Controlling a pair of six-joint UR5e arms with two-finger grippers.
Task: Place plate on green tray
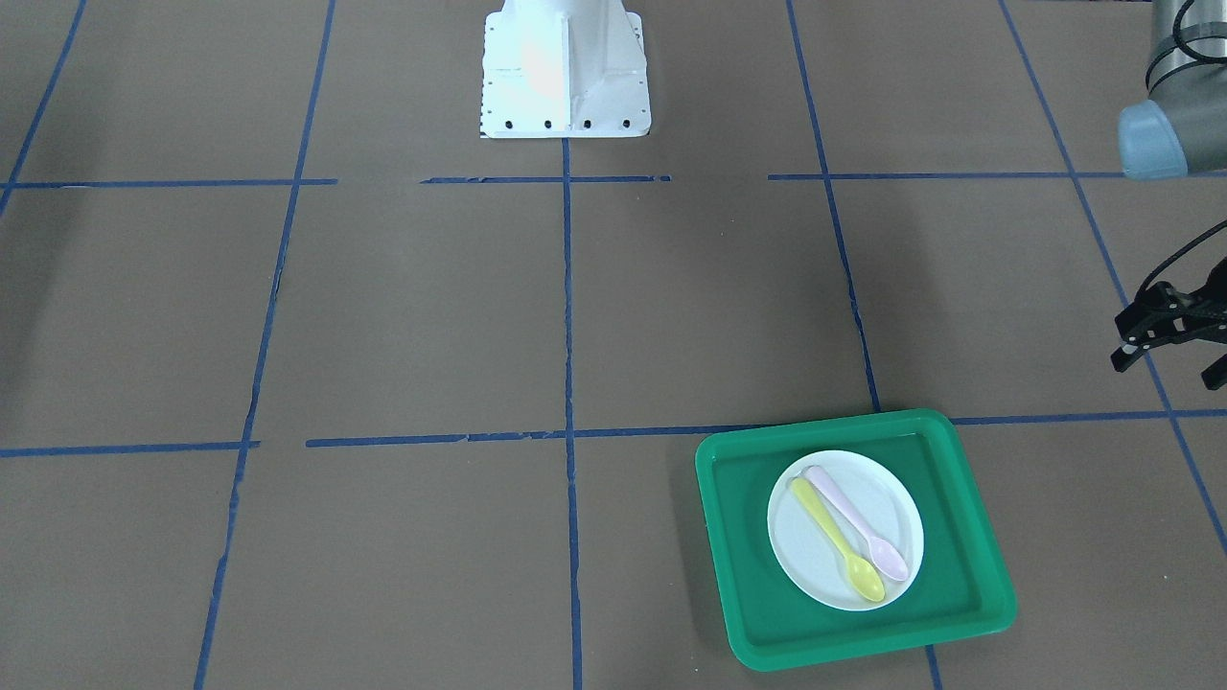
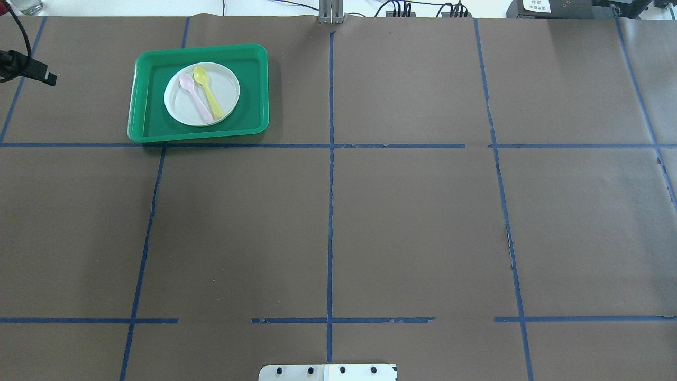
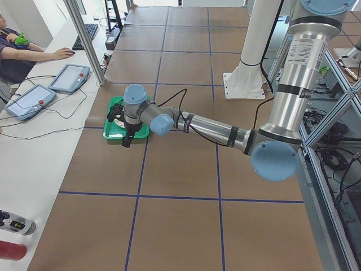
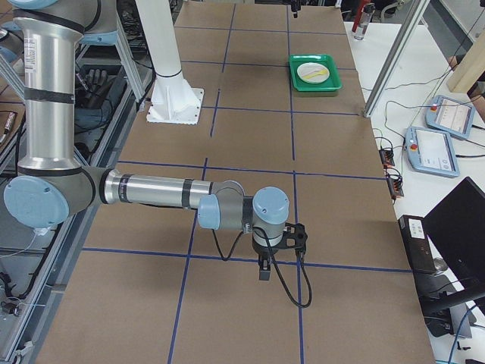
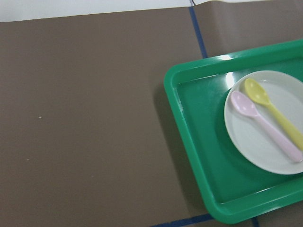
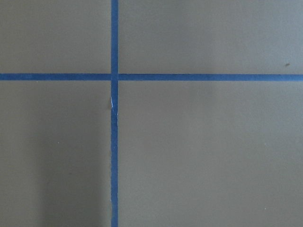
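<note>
We see the plate (image 1: 891, 498) flat inside the green tray (image 1: 767, 613), lower right of the front view, on the counter (image 1: 431, 316). 2 spoons on it: yellow spoon (image 1: 834, 537), pink spoon (image 1: 853, 522). Left fingers (image 1: 1129, 355) spread, empty, right edge. Right fingers (image 4: 263, 271): spread, empty.

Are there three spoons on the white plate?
No, the plate holds only two: a pink spoon and a yellow spoon.
</note>
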